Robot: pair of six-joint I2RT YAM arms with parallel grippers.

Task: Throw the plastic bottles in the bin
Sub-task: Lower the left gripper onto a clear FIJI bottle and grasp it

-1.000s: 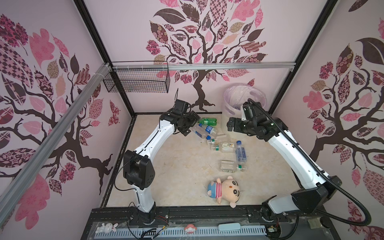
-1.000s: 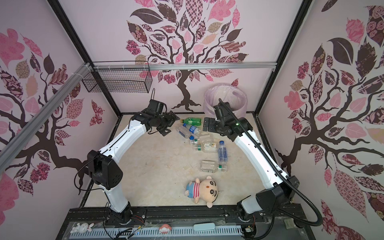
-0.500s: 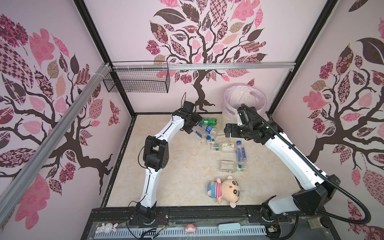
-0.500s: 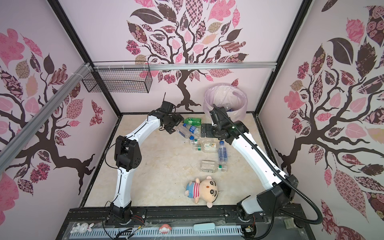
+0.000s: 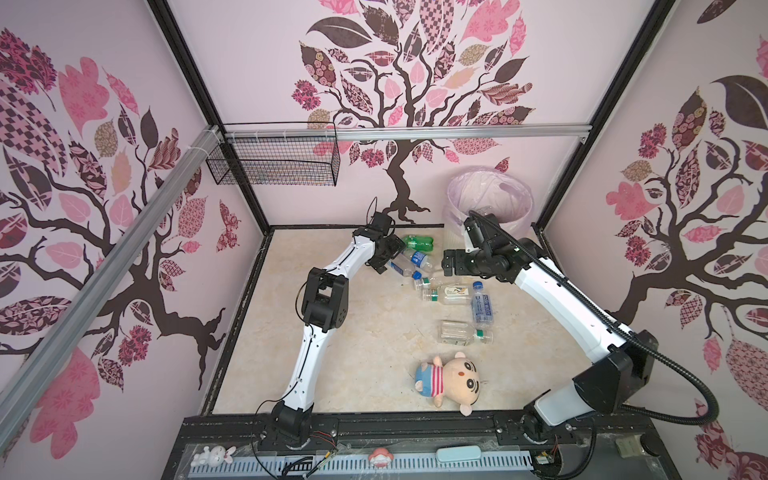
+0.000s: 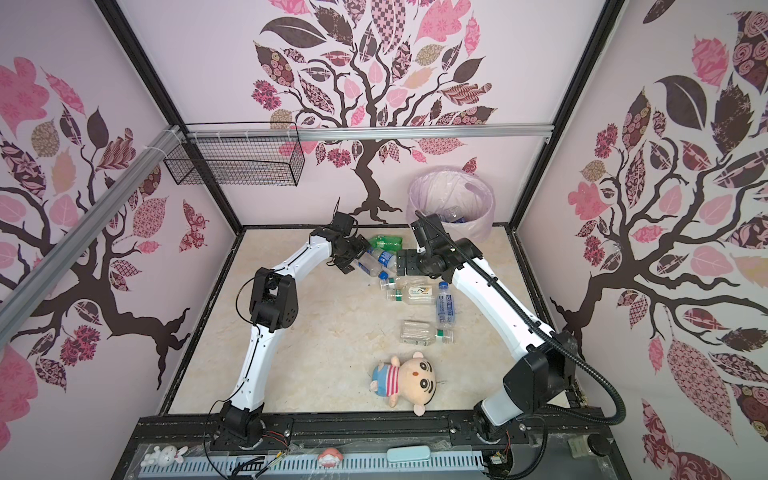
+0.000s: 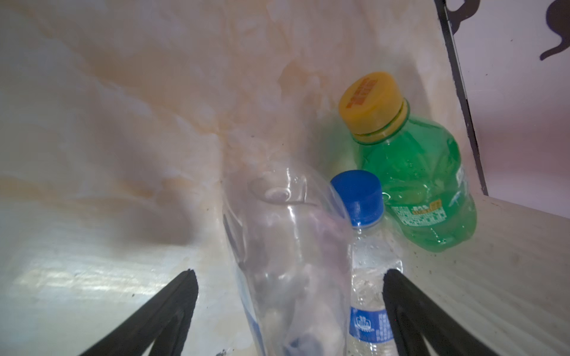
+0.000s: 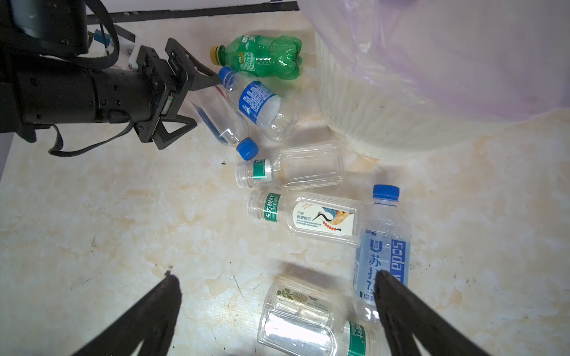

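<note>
Inspecting the beige marbled worktop (image 5: 353, 345), seven plastic bottles are found lying on their sides, loosely clustered at far centre. The round cream-white ribbed bin (image 5: 454, 239), lined with a pale pink bag, stands in the far right corner. More bottles (image 6: 452, 214) lie inside it.

Farthest of the cluster is a green bottle with a yellow cap (image 8: 265, 57), just left of the bin. Just beside it, on its near side, is a clear bottle with a blue label and blue cap (image 8: 259, 104), and next to that lies a plain clear bottle with a blue cap (image 8: 220, 120). Nearer come a clear square bottle with a green neck band (image 8: 299, 169) and a clear bottle with a bird label (image 8: 320, 220). A pale blue soda-water bottle (image 8: 382, 252) lies to their right, and a clear bottle with a green cap (image 5: 461, 332) is nearest.

The left jaws are released, spread wide on either side of the base end of the plain clear bottle. Whether they touch it cannot be told. The right jaws are released and empty, held above the worktop near the bin's foot, over the cluster.

A plush doll in a striped shirt (image 5: 449, 380) lies at near centre, well apart from the bottles. A black wire basket (image 5: 282, 166) hangs on the far wall at left.
</note>
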